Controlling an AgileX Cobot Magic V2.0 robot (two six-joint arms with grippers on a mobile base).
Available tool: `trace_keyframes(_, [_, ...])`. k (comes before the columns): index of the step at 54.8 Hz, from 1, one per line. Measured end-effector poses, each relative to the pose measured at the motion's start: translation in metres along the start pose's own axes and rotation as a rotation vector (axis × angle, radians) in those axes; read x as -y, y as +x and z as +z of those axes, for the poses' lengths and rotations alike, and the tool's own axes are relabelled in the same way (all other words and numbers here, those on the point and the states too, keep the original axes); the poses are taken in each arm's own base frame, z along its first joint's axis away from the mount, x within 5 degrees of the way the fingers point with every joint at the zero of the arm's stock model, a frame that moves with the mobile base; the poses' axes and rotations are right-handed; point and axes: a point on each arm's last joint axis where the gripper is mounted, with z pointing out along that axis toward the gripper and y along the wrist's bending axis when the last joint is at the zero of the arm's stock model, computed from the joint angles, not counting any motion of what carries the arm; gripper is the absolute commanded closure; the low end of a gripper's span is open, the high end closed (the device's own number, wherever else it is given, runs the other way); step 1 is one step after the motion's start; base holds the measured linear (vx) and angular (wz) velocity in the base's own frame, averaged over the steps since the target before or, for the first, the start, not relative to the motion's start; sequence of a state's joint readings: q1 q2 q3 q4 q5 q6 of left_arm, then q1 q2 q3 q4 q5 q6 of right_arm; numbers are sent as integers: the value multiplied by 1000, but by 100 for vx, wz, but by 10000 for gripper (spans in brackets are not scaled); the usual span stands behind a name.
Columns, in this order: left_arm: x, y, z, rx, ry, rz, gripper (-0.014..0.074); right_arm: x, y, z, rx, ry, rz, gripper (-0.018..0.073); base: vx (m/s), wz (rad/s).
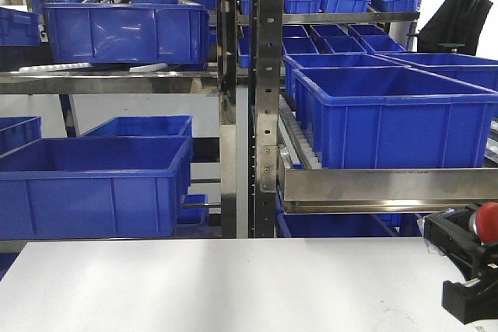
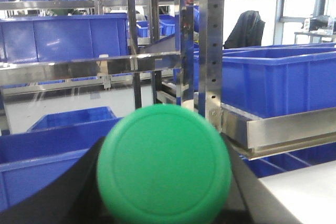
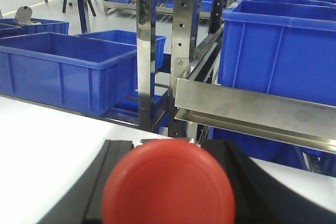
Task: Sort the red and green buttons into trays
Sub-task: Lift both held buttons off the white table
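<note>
My left gripper (image 2: 164, 192) is shut on the green button (image 2: 164, 161). Its green dome cap faces the camera and fills the gap between the dark fingers (image 2: 73, 195); its base is hidden. My right gripper (image 3: 169, 156) is shut on the red button (image 3: 168, 184), whose red cap sits between the black fingers (image 3: 107, 174) just above the white table. In the front view the right gripper (image 1: 461, 258) shows at the right edge with the red button (image 1: 488, 221) in it. The left gripper is out of the front view. No green or red tray shows in any view.
A white table (image 1: 233, 285) lies in front. Behind it stands a metal rack with an upright post (image 1: 268, 99) and a steel shelf rail (image 1: 373, 186). Deep blue crates (image 1: 93, 184) (image 1: 389, 122) fill the shelves.
</note>
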State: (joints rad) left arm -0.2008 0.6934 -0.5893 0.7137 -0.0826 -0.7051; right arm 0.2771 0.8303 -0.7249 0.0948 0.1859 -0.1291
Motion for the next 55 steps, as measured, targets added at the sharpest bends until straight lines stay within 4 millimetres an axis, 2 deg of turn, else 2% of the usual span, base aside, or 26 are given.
trace_keyframes(55, [-1, 1, 0, -7, -6, -2, 595, 0, 0, 0, -4, -1, 0, 568, 0, 0])
